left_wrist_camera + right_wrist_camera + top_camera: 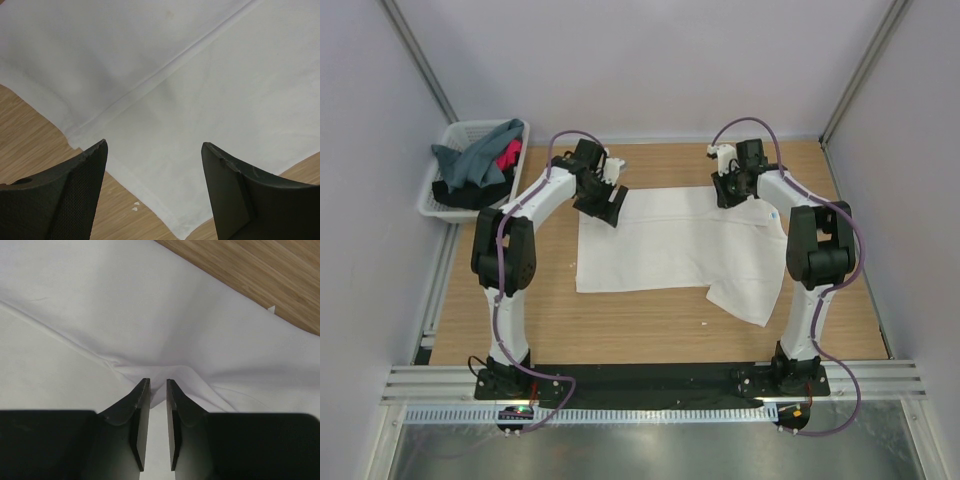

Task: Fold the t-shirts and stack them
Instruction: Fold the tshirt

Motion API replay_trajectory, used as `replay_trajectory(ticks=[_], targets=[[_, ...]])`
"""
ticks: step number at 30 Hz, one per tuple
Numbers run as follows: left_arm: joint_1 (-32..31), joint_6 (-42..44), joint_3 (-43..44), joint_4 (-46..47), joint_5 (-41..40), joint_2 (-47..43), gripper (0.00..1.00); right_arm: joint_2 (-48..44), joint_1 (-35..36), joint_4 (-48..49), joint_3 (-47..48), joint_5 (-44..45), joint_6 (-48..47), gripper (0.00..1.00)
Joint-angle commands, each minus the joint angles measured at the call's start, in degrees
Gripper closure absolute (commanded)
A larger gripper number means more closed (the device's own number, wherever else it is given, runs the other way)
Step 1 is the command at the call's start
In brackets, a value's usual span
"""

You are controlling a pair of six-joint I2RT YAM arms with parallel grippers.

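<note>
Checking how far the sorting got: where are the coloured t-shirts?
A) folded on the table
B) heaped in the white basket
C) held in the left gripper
B: the coloured t-shirts lie heaped in the basket at far left; only the white t-shirt is on the table.

Top cam looks down from behind; wrist cams sit close over the same plain white cloth t-shirt (670, 240).

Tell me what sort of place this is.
Probably a robotics lab test cell, not a home: left arm and right arm bolted to a wooden table, plain panel walls on metal framing, and a white t-shirt spread out near a basket of more shirts.
</note>
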Motion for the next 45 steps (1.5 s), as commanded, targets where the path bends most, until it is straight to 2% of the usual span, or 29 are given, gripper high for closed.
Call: replay_trajectory(ticks=[1,2,3,5,15,20,22,24,28,36,40,43,45], targets=[[0.1,0.6,-0.6,1.4,-0.6,-3.5,0.23,-1.2,-0.2,-0.1,0.1,-1.0,-0.8,0.80],[0.1,0.7,-0.8,1.7,-0.6,-3.8,0.23,-1.3,-0.1,-0.3,0.0,-1.0,-0.8,0.83],[0.1,0.7,-0.8,1.7,-0.6,-3.8,0.23,-1.7,-0.1,-0.4,0.0,-1.0,-0.9,0.92],[0.2,0.7,-1.0,1.9,-0.9,-4.1,0.23,-2.3,0.1,-0.8,-0.5,-1.1,-1.2,0.98],[0.2,0.4,-2.0,2.7,-1.0,-5.4,0.23,-10.3,0.4,-0.8,-9.6,-1.5,-0.8,0.99],[0.1,0.7,-3.1,2.9,-0.6,-6.5,0.23,-12.4,0.3,-0.7,-11.0,-0.8,-1.7,0.98],[0.2,0.7,-3.7,2.9,-0.8,-6.9,0.23,-12.6,0.3,0.7,-10.7,1.0,-0.9,0.74],[0.2,0.5,-4.2,3.4,-1.0,-6.9,0.23,-11.0,0.3,1.0,-8.6,2.2,-0.5,0.56],[0.2,0.1,-5.0,3.4,-0.8,-7.5,0.23,-7.1,0.3,1.3,-4.8,3.1,-0.7,0.52],[0.2,0.8,-5.6,3.5,-2.3,-8.2,0.23,-1.0,0.3,1.1,0.0,2.5,-0.9,0.53],[0.2,1.1,-5.6,3.5,-2.7,-8.1,0.23,-1.0,0.4,0.4,0.6,1.7,-0.8,0.54],[0.2,1.1,-5.3,3.7,-2.9,-7.9,0.23,-1.3,0.5,-0.3,0.0,0.8,-0.9,0.62],[0.2,1.1,-5.0,3.6,-2.9,-7.7,0.23,-1.7,0.4,-0.5,-0.5,0.2,-1.3,0.76]])
